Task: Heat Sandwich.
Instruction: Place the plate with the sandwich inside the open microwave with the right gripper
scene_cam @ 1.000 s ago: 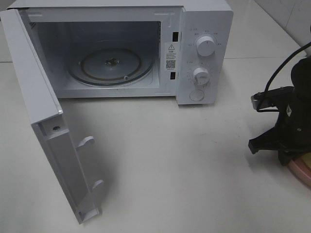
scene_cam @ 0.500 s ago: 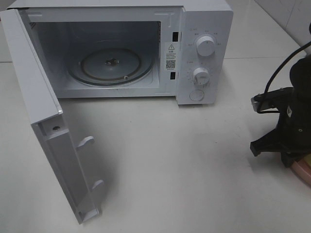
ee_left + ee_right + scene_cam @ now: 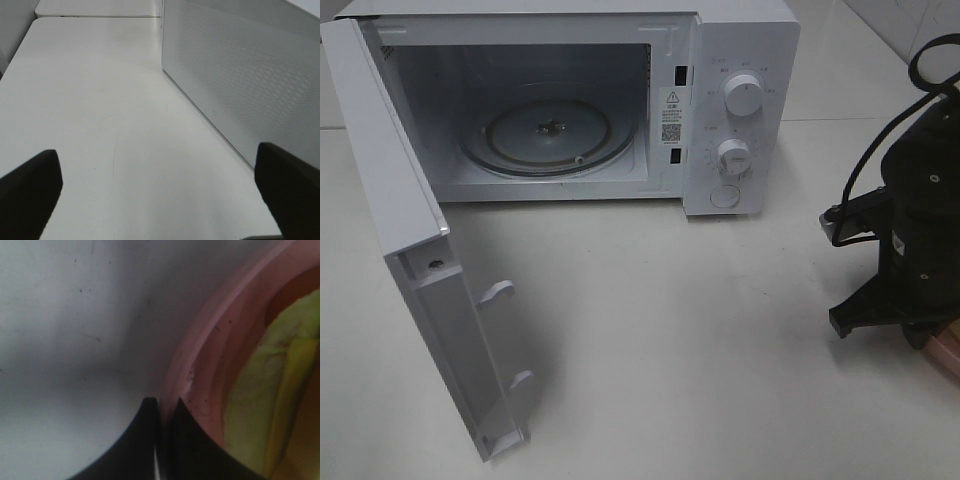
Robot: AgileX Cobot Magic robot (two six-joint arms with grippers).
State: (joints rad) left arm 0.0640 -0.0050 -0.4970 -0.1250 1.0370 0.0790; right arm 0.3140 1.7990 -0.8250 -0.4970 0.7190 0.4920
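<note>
Right wrist: right gripper [image 3: 160, 440] clenched on pink plate [image 3: 200, 355] rim, sandwich [image 3: 260, 400] aboard; exterior high hides sandwich behind arm [image 3: 920, 230] — left gripper [image 3: 160, 195] released, spread wide.

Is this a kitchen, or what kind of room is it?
Probably a robot test bench set up like a kitchen: an open microwave on a plain white table, a sandwich on a pink plate, and a black robot arm.
</note>
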